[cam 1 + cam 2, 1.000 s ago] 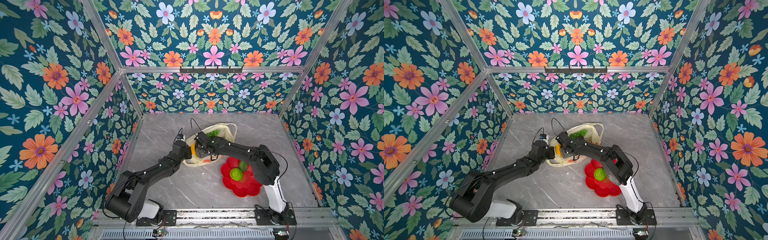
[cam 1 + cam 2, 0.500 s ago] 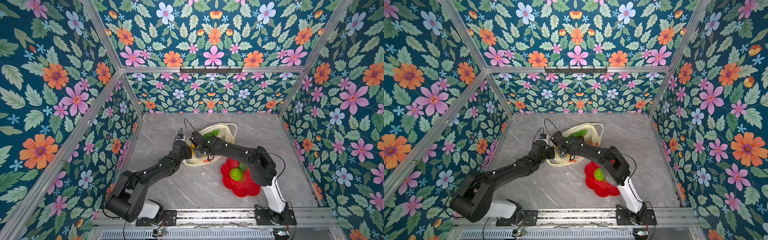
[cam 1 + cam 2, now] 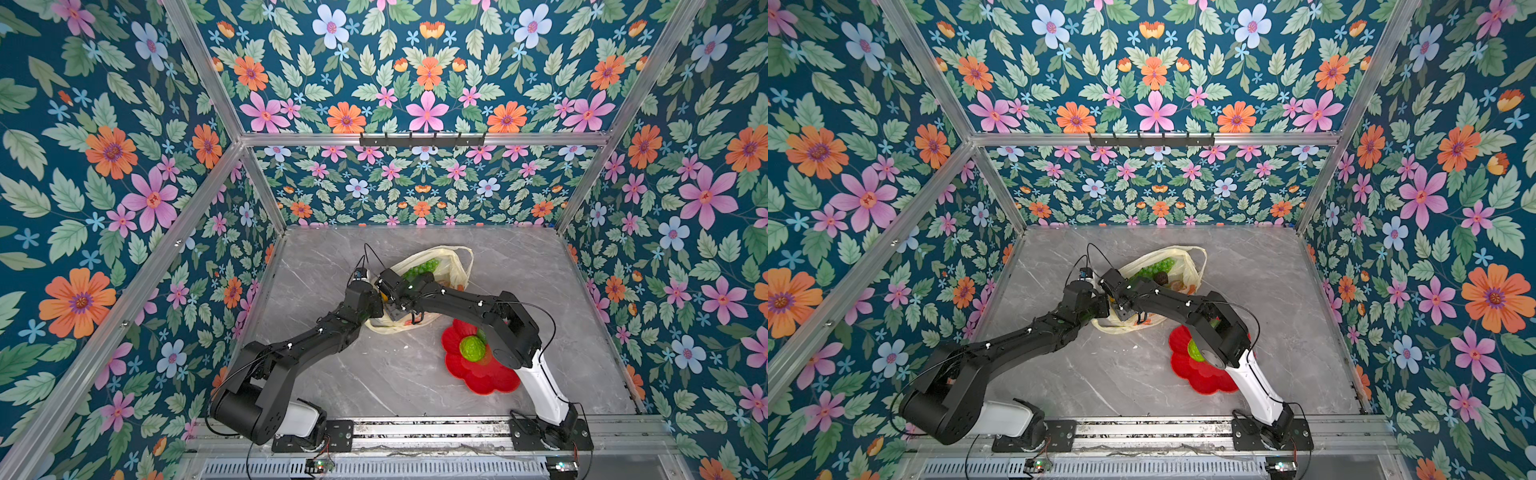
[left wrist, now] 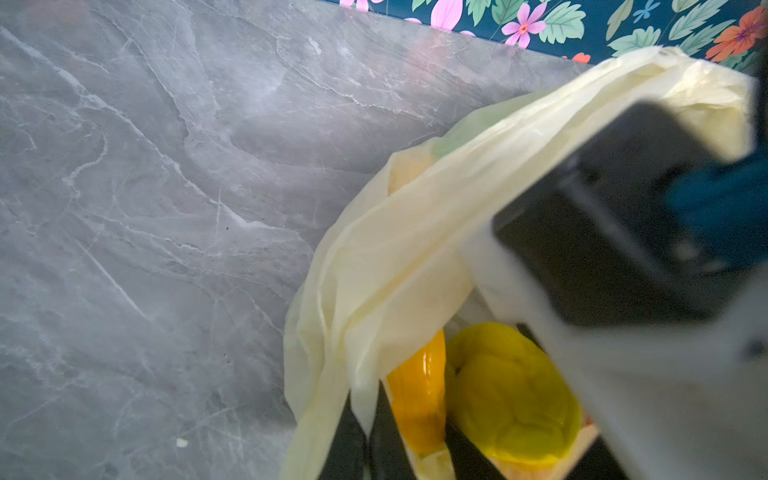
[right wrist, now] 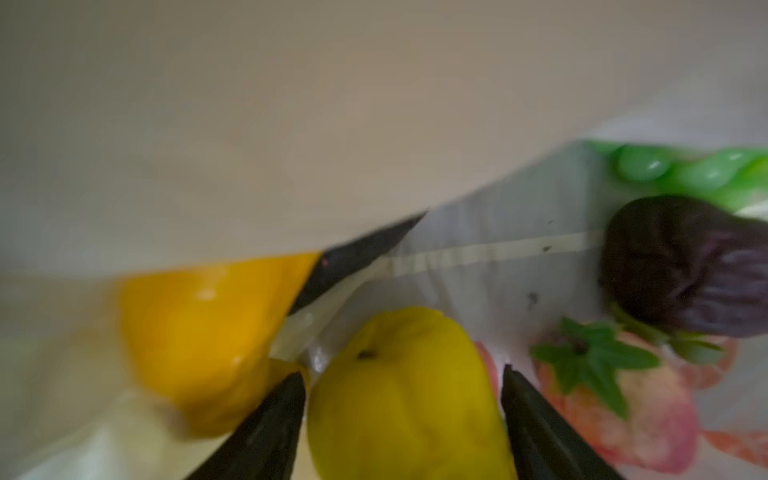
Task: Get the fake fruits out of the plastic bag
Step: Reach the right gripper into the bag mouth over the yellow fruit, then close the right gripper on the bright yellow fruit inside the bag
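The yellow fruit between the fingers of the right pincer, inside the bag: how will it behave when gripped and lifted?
The yellow fruit looks smooth and rounded, so it may slip from the narrow fingers of the right pincer. Set down, it could roll. The thin plastic bag drooping over it might drag along.

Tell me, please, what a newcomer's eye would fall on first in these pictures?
First, the cream plastic bag in the middle of the grey table, green grapes showing inside. At its mouth the left pincer is shut on the bag's edge, while the right pincer stands astride a yellow fruit inside. Front right of the bag, a bumpy green ball sits on a red flower-shaped plate.
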{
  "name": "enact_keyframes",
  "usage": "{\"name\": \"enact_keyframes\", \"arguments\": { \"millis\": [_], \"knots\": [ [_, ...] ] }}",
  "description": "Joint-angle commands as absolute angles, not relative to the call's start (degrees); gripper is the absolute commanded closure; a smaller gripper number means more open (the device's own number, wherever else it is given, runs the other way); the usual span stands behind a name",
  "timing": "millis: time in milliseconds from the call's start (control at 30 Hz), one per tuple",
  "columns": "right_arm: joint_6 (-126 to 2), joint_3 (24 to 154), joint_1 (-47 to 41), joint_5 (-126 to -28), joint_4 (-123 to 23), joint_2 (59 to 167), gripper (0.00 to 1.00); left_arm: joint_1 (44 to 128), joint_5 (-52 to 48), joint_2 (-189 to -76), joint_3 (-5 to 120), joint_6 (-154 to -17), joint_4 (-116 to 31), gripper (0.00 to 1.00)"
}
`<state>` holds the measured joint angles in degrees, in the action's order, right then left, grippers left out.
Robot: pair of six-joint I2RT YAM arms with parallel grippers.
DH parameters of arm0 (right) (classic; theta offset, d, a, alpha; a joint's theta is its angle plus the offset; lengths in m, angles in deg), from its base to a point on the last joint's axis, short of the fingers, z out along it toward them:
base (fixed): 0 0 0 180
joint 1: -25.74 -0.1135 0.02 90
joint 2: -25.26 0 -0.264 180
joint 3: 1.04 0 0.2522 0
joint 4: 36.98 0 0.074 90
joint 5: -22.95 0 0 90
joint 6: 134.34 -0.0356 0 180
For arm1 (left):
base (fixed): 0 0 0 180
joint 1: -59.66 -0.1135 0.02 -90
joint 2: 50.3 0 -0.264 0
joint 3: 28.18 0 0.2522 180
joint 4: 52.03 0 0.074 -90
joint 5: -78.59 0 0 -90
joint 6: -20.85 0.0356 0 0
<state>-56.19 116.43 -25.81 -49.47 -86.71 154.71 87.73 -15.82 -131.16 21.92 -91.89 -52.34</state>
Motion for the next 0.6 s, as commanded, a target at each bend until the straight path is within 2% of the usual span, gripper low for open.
{"name": "enact_keyframes", "arguments": {
  "millis": [0, 133, 333, 567],
  "knots": [
    [-56.64, 115.89, -25.59, -48.98, -88.25, 154.65, 0.20, 87.70, -16.07, -131.00, 22.23, -91.91, -52.42, 0.93],
    [-56.99, 115.21, -25.41, -48.95, -87.41, 154.12, 0.20, 87.70, -15.98, -131.20, 22.22, -91.91, -52.42, 0.93],
    [-58.17, 115.73, -24.76, -50.02, -86.42, 153.98, 0.26, 87.70, -15.82, -131.25, 22.24, -91.93, -52.42, 0.93],
    [-61.51, 117.59, -22.41, -56.33, -86.52, 154.46, 0.16, 87.70, -15.81, -131.08, 22.25, -91.92, -52.42, 0.93]
  ]
}}
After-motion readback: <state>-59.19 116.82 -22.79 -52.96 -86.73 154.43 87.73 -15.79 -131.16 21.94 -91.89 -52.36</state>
